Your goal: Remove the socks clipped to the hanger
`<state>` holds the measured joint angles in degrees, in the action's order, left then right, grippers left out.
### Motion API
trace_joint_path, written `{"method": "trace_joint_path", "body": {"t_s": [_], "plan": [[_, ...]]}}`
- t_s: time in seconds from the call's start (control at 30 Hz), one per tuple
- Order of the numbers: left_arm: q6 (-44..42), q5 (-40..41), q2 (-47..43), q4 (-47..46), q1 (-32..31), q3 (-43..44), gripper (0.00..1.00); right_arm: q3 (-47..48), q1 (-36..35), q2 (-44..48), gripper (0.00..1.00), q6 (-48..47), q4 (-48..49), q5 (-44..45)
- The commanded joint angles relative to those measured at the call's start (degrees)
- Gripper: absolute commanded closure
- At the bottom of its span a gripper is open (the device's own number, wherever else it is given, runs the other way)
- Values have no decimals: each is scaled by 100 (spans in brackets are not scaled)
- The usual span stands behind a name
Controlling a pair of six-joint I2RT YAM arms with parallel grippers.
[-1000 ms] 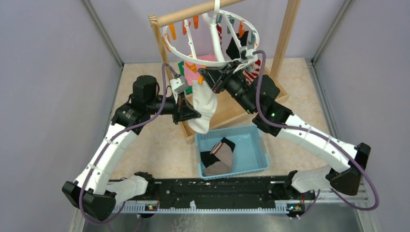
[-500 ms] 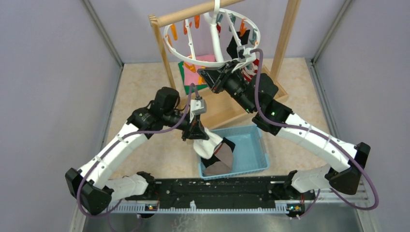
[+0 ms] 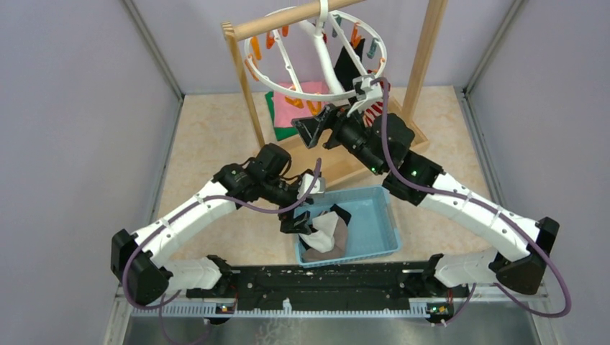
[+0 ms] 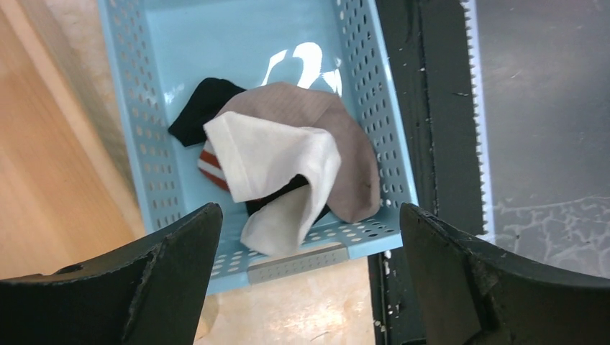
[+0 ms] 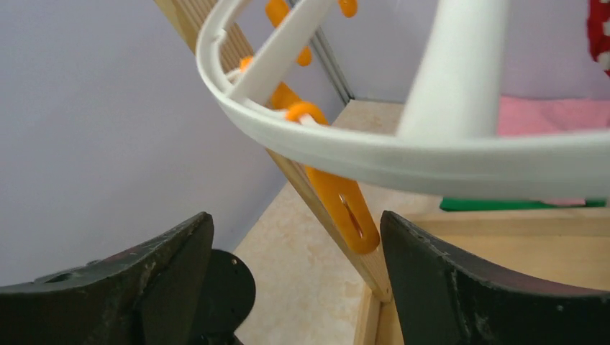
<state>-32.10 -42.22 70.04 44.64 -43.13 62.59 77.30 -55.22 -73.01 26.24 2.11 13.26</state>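
Observation:
The white ring hanger [image 3: 288, 93] hangs from the wooden rod, with a black sock [image 3: 349, 68] and a red-and-white striped sock [image 3: 374, 111] still clipped on its right side. My right gripper [image 3: 311, 128] is open just below the ring's front rim [image 5: 360, 154]. An orange clip [image 5: 342, 201] dangles free beside its right fingertip, and nothing lies between the fingers. My left gripper [image 3: 296, 215] is open above the blue basket [image 3: 374, 208]. A white sock [image 4: 277, 162] lies loose in the basket on top of brown, black and striped socks.
The wooden stand's upright [image 3: 244, 86] and base frame [image 3: 345, 169] sit right behind the basket [image 4: 129, 108]. Pink cloth [image 3: 306, 93] and green cloth [image 3: 277, 118] show under the ring. Grey walls close in both sides. The black arm-base rail [image 3: 324, 280] runs along the near edge.
My left gripper carried the white sock from beside the hanger down over the basket and opened; the sock now lies in the basket. My right gripper opened and drew slightly back from the ring.

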Motion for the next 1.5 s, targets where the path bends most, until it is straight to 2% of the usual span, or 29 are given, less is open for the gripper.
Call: {"method": "trace_joint_path", "body": {"t_s": [0.0, 0.13, 0.23, 0.33, 0.43, 0.53, 0.7, 0.77, 0.83, 0.93, 1.0, 1.03, 1.2, 1.37, 1.47], "plan": [[-561, 355, 27, 274, -28, 415, 1, -174, -50, 578, 12, 81, -716, 249], [-213, 631, -86, 606, 14, 752, 1, -695, -50, 1199, 6, 165, -1558, 820], [38, 722, -337, 469, 52, 786, 1, -1228, -18, 1801, 4, 154, -2018, 1451], [309, 666, -467, 392, 121, 920, 1, -1609, 172, 2260, 1, 135, -2304, 1673], [296, 584, -471, 608, 175, 1105, 1, -1842, 916, 2407, 1, 64, -2220, 1346], [203, 618, -525, 760, 183, 1057, 1, -1655, 2050, 1951, 1, 141, -1856, 272], [21, 606, -874, 752, 183, 395, 1, -1171, 2243, 917, 3, -414, -879, -258], [61, 658, -935, 851, 188, 388, 1, -1080, 2244, 688, 9, -548, -596, -429], [86, 657, -994, 921, 190, 430, 1, -986, 2242, 501, 22, -680, -504, -387], [186, 669, -1053, 905, 199, 548, 1, -1068, 2243, 500, 58, -787, -272, -347], [264, 618, -1049, 871, 220, 670, 1, -1248, 2228, 675, 92, -711, -10, -490], [330, 596, -1026, 844, 237, 748, 1, -1331, 2206, 735, 100, -640, 58, -543], [718, 316, -708, 727, 571, 1372, 1, -1506, 1935, 910, 100, -464, 49, -953], [1136, -455, -456, 526, 1493, 1816, 1, -1528, 1467, 991, 100, -218, -59, -1521], [1263, -568, -361, 406, 1685, 1970, 1, -1578, 1326, 1034, 100, 31, 49, -2070]]}}
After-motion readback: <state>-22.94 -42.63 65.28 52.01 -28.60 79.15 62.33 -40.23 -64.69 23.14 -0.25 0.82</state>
